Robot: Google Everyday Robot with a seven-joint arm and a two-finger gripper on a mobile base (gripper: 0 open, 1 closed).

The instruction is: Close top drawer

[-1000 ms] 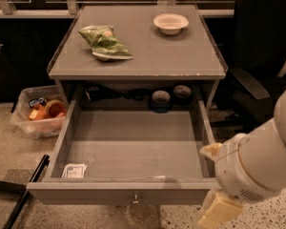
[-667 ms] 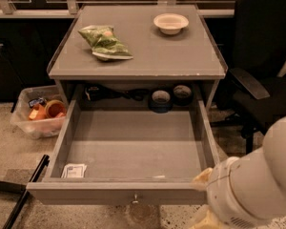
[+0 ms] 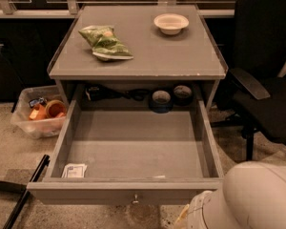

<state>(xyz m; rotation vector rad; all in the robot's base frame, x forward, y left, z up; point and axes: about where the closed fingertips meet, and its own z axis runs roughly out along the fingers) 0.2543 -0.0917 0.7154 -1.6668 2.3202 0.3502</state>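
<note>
Top drawer (image 3: 109,194) is pulled fully out from under the table's front edge. Its interior is bare grey, and the knob (image 3: 135,198) sits at the centre of the front. A small white packet (image 3: 74,170) lies inside, at the drawer's front left corner.

At the back, under the table top, are dark rolls (image 3: 160,100) and black cables (image 3: 109,93). I can't tell whether they sit in the drawer or behind it.

The gripper (image 3: 182,217) shows only as a tan sliver at the bottom of the view, below the drawer's front right corner and under the white arm (image 3: 248,199). I can't tell whether it's apart or together.

Risks:
- Contact looks likely to land off-centre near the right corner, so the push could rack the drawer and jam it in its runners.
- The rolls or cables could stop the drawer short if they lie in its path.
- The arm bulk could catch the right side wall.
- A hard shove could jolt the table.
  - The bowl (image 3: 171,23) near the back right corner could shift.
  - So could the chip bag (image 3: 105,43) toward the left edge.

A plastic bin (image 3: 38,113) sits off the left edge and a chair (image 3: 267,80) off the right. Both are out of the drawer's path.
</note>
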